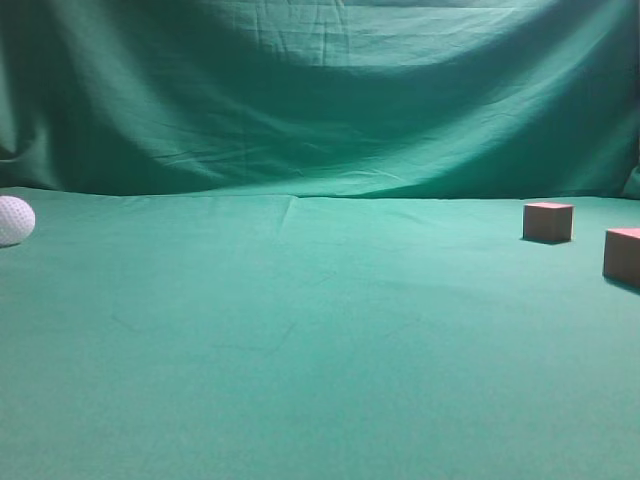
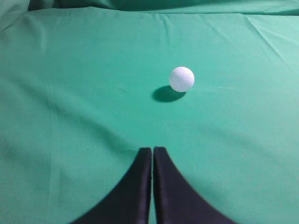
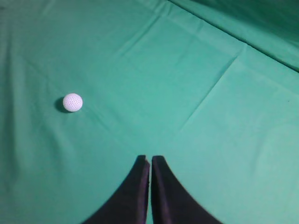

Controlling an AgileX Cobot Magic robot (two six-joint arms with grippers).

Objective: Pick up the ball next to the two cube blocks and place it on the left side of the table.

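Since the small white dimpled ball [image 1: 14, 220] already sits at the far left edge of the green cloth-covered table [image 1: 300, 340], well apart from the two reddish-brown cube blocks [image 1: 548, 221] out at three o'clock, I'd judge the placing done, with only a retreat left, if anything. Both arms hang above the cloth, neither touching anything. The left gripper [image 2: 153, 156] has its dark fingers pressed together, the ball at its one o'clock; the right gripper [image 3: 150, 163] is likewise closed and empty, the ball at its ten o'clock.
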